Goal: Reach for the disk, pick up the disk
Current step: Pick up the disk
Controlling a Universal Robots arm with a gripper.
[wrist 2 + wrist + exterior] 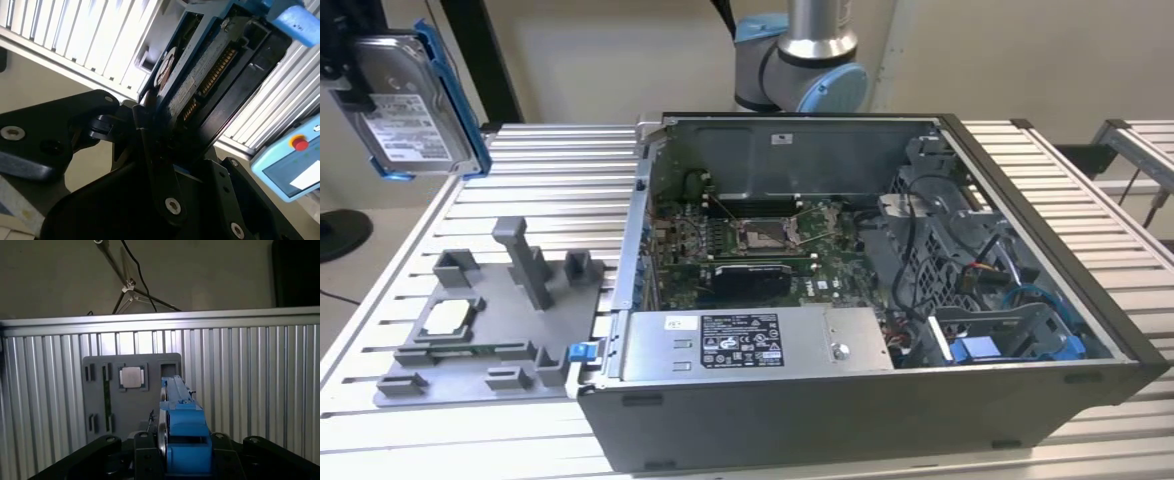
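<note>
Clenching flat silver-grey disk (408, 100) across its faces, black jaws above slatted metal table (540, 165)

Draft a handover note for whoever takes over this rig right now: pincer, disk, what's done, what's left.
Pincer: shut on the disk.
Disk: held on edge in the air, clear of the slatted table, at the exterior view's left, near the grey tray. The open computer case sits at the exterior view's right.
Done: disk reached and picked up.
Left: nothing of this job, as far as the pictures show.
</note>
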